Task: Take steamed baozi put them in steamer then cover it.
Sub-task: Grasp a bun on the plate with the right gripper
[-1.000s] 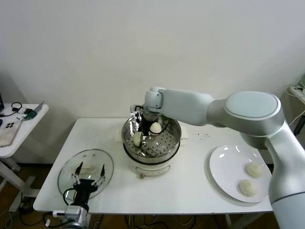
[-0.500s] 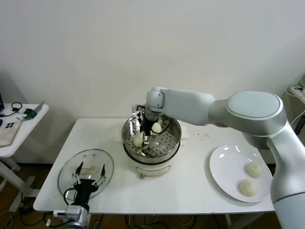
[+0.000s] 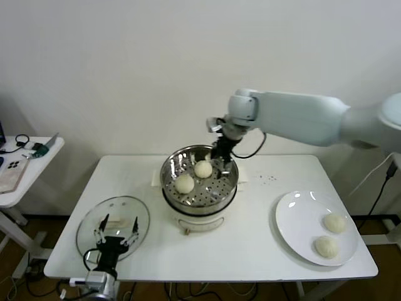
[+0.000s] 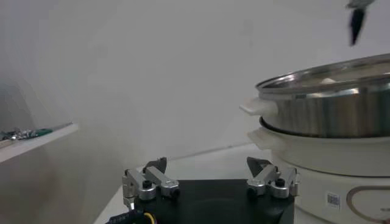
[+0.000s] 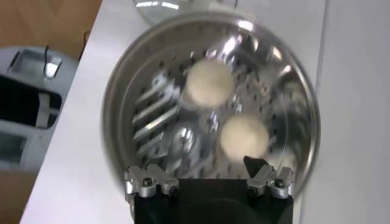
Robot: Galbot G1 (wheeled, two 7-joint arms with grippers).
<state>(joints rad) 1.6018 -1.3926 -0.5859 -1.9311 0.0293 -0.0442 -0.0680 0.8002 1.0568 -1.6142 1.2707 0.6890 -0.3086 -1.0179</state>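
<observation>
Now the right gripper (image 3: 223, 152) hangs above the far rim of the steamer (image 3: 172, 188), jaws wide apart and empty, where a second ago it was down inside the basket beside a bun. It has let that bun go and lifted clear. Two buns (image 3: 202, 168) (image 3: 184, 183) lie on the perforated floor, close together but apparently not touching; the right wrist view shows both (image 5: 209, 83) (image 5: 243, 137) resting free below the spread fingers (image 5: 150, 183). That puts the task about halfway: two more buns (image 3: 334, 222) (image 3: 326, 246) wait on the plate (image 3: 294, 219), well to the right of the steamer. The likely next move is a swing of the right arm over to the plate for a third bun. The lid (image 3: 91, 221) lies flat on the table (image 3: 250, 251), left of the steamer and nearer the robot, its handle up. The left gripper (image 3: 115, 236) waits over the lid's near edge, fingers spread and holding nothing; it does not touch the glass.
</observation>
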